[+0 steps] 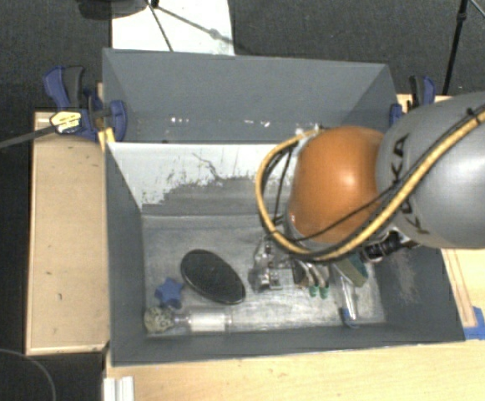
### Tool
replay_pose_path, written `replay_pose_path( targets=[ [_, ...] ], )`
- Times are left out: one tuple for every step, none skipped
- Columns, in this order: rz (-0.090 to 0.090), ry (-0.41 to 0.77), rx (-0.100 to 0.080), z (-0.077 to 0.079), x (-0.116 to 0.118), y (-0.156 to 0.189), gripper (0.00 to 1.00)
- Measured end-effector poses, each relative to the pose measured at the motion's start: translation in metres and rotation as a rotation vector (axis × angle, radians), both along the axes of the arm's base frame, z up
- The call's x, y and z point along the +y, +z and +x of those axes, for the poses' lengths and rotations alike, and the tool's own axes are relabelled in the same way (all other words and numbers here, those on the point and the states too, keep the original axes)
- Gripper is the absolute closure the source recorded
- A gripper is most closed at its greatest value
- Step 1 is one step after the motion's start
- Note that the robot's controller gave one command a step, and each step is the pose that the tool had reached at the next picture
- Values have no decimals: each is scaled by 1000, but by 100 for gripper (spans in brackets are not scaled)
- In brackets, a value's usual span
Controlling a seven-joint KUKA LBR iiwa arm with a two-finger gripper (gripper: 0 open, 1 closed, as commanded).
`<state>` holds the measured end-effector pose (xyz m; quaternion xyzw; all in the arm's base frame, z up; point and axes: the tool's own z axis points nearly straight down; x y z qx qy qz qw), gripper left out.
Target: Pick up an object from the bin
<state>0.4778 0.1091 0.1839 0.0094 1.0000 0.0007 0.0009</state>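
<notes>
A KUKA iiwa arm point(442, 182), its wrist under an orange cover point(338, 182) looped with yellow-and-black cables point(267, 211), reaches from the right into a grey metal bin point(184, 190). Its jaws are low over the scuffed floor near the middle, and whether they are spread or pressed together cannot be told. Just to their left a black oval object point(213, 276) lies flat on the floor. Farther left are a small blue piece point(169, 291) and, along the front wall, a clear tube point(188, 321). Right of the jaws, beneath the wrist, lie slender green-tipped items point(315, 289) and a silvery pen-like stick point(347, 307).
</notes>
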Motion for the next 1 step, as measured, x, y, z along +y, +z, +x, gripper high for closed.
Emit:
replay_pose_path(
  targets=[
    [0,-1,0,0,0,0,0]
  ],
)
